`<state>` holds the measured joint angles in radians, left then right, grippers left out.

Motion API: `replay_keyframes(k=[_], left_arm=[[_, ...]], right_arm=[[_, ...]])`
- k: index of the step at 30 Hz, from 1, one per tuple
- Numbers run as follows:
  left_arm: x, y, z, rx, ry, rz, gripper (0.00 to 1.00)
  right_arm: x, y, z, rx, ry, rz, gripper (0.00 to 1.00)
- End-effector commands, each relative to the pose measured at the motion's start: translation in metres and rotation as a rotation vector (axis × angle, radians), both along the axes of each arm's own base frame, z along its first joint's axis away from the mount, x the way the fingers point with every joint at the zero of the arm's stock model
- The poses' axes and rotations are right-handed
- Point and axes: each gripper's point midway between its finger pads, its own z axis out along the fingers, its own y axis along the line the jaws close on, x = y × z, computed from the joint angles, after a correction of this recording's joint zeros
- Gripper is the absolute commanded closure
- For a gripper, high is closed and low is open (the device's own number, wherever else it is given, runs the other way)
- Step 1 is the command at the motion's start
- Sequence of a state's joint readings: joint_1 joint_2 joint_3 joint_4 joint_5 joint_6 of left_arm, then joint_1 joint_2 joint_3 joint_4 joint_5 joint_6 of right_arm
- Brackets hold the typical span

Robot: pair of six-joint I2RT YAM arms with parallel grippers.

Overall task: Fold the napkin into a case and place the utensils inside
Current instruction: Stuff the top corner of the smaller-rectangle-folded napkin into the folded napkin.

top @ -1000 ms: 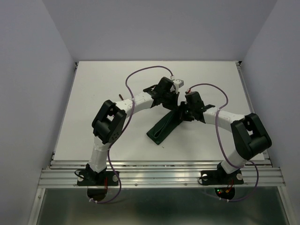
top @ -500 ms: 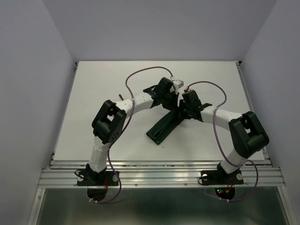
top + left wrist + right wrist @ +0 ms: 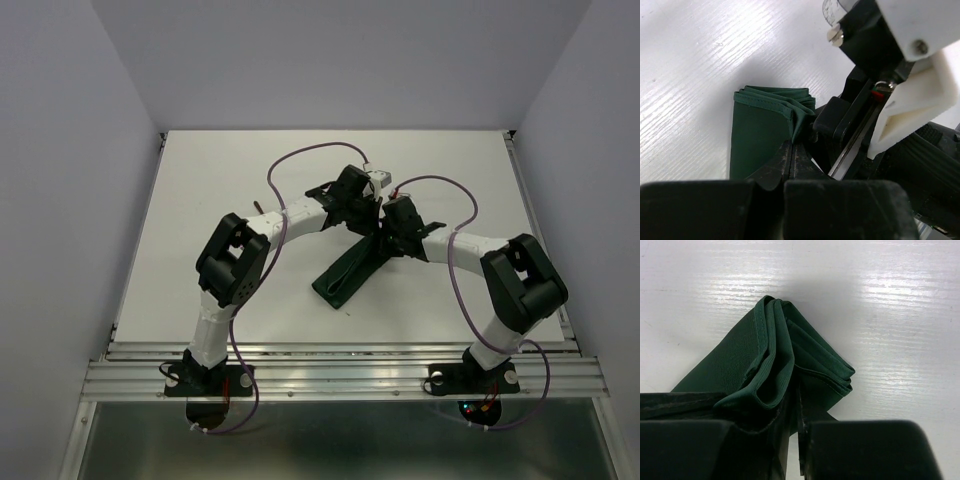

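Top external view gives you the relation that matters: the napkin lies as a long, narrow folded strip on the diagonal, its near end pointing toward the left arm's base and its far end running up and to the right, under both wrists. Both arms meet at that far end. The near end lies free on the counter, well apart from either claw.

Your left claw is pressed together, and its wrist view shows green cloth rising into the tips, so I judge it is pinching a fold of the strip. From there the strip runs straight away from the claw, along its own long axis. Your right claw has narrowed to a slit with a bunched, layered fold caught between its fingers. Beyond that fold the corner of the napkin fans out flat.

Any coming fold has to travel along the diagonal toward the free end, and I judge both arms equally placed to carry it.

You have a bare white counter all round the strip, plain pale walls on three sides and a metal rail at the near edge. I cannot pick out the utensils in any view.
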<state>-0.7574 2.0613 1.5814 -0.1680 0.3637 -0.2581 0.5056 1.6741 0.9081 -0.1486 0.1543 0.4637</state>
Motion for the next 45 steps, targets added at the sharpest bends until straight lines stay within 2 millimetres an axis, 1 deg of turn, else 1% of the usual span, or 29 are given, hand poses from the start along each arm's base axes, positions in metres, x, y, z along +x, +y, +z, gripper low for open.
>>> replay_keyframes(k=[1,4,5,10,15,21,24,25,31,32,40,45], left_arm=[[-0.002,-0.003,0.023,-0.049,-0.031,-0.007,1.00],[-0.003,-0.001,0.018,-0.040,-0.023,-0.004,1.00],[-0.004,0.000,0.017,-0.037,-0.021,-0.003,1.00],[-0.008,0.002,0.012,-0.035,-0.007,-0.007,1.00],[-0.016,0.004,0.007,-0.032,0.015,-0.031,1.00],[-0.021,0.006,-0.007,-0.007,0.046,-0.048,1.00],[-0.022,0.005,-0.013,-0.002,0.061,-0.056,1.00],[-0.023,0.005,-0.014,-0.001,0.067,-0.059,1.00],[-0.028,0.008,-0.031,0.036,0.094,-0.074,1.00],[-0.028,0.009,-0.033,0.043,0.094,-0.075,1.00],[-0.026,0.016,-0.047,0.098,0.105,-0.050,1.00],[-0.020,0.013,-0.047,0.106,0.100,-0.039,1.00]], right_arm=[[0.016,0.004,0.017,0.003,-0.077,-0.026,0.92],[0.017,0.003,0.020,0.017,-0.086,-0.047,0.99],[0.016,0.002,0.021,0.023,-0.094,-0.061,0.99],[0.015,0.001,0.027,0.057,-0.121,-0.092,0.99],[0.014,0.000,0.027,0.077,-0.127,-0.116,0.99],[0.014,0.003,0.034,0.123,-0.153,-0.134,0.99],[0.012,0.002,0.035,0.128,-0.151,-0.137,0.99],[0.013,-0.002,0.035,0.128,-0.153,-0.148,0.99],[0.011,-0.002,0.037,0.138,-0.154,-0.155,0.99],[0.016,0.001,0.041,0.158,-0.177,-0.151,0.99],[0.015,0.004,0.046,0.186,-0.188,-0.145,0.99],[0.013,0.005,0.048,0.196,-0.191,-0.142,0.99]])
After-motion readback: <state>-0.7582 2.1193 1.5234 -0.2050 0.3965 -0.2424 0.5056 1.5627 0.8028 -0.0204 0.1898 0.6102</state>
